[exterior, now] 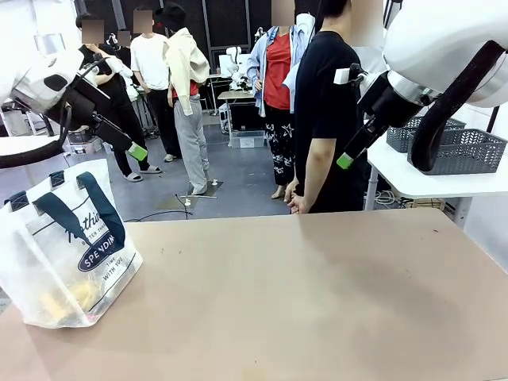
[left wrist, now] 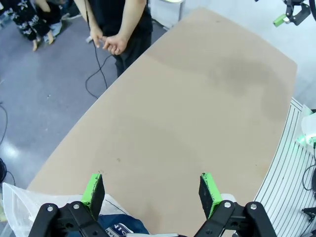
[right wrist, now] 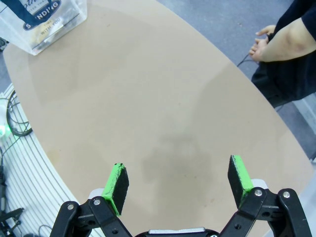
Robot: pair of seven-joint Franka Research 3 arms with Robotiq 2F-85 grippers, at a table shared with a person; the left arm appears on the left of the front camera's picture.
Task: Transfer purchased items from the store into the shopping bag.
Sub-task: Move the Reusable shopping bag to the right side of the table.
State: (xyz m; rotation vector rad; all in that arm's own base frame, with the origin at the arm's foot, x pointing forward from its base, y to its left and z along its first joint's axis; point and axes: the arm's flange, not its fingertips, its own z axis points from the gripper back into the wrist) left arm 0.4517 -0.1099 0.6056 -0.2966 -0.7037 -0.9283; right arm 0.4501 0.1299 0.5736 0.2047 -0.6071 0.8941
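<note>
Green pads spread wide on both: left gripper point(left wrist: 151, 193) and right gripper point(right wrist: 178, 183) hang above the table point(exterior: 317, 302) with nothing between the fingers. Shopping bag point(exterior: 63, 246) stands upright at the table's left edge, just below the left gripper; pale-yellow items point(exterior: 67, 300) sit in its bottom. Person's hands point(left wrist: 111, 42) are clasped at the far side, off the table.

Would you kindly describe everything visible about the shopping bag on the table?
The shopping bag is a translucent white plastic tote with navy strap handles and a navy oval logo in white lettering. It stands upright, slightly crumpled, at the table's left near corner. Pale-yellow items show faintly through its lower wall. Nothing grips it; it rests on the tabletop alone.
</note>
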